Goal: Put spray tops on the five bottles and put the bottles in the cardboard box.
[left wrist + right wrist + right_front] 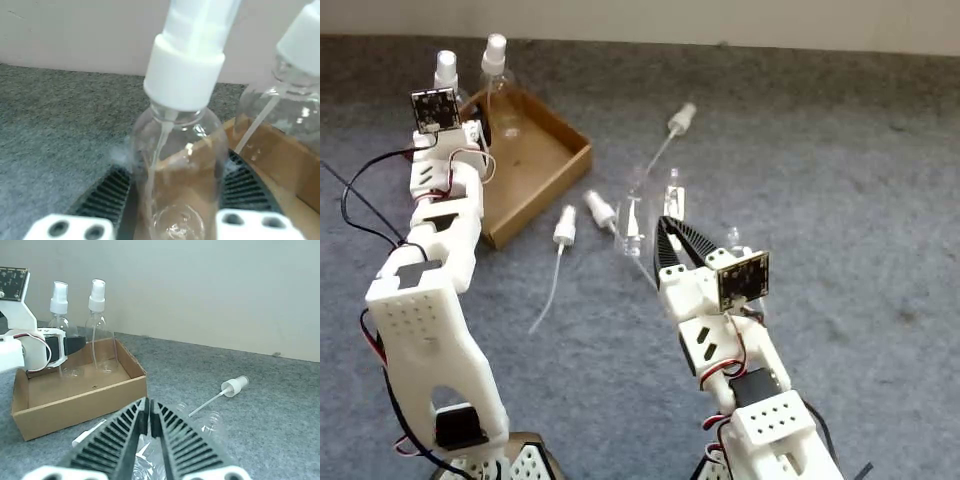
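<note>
Left pincer (175,190) clamps a capped bottle (175,140), seemingly inside the cardboard box (535,165); right pincer (149,406) hangs closed and empty beside the box.

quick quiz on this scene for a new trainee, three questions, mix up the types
1. True or false: every spray top sits on a bottle.
2. How many loose spray tops lie on the carpet?
3. Which arm holds a capped bottle: A left, B right?

Key: 1 false. 2 three. 3 A: the left gripper is shut on it, and the right gripper is shut with nothing between its fingers.
</note>
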